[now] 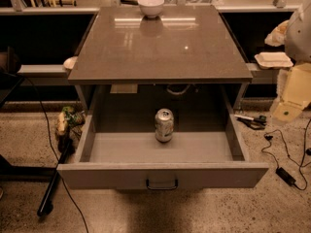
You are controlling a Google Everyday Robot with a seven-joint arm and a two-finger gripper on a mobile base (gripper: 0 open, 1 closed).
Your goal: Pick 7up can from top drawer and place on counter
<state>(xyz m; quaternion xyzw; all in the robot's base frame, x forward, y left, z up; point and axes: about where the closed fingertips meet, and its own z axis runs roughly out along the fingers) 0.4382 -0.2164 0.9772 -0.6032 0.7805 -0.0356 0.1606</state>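
**The can stands ready in the open drawer, not yet picked.**
The can (pixel 164 125) is upright near the middle of the drawer (pixel 97 176), with bare floor on every side, so I judge a grasp from above has room. The drawer is pulled out from under the counter (pixel 194 52), which leaves the can uncovered. A white bowl (pixel 151 6) sits at the counter's far edge, so the near part can receive the can. The gripper is in view at the right edge, but I cannot tell its state.

arm (pixel 300 33): right edge of view, partly cut off | gripper (pixel 290 103): hanging below it, angled down-left
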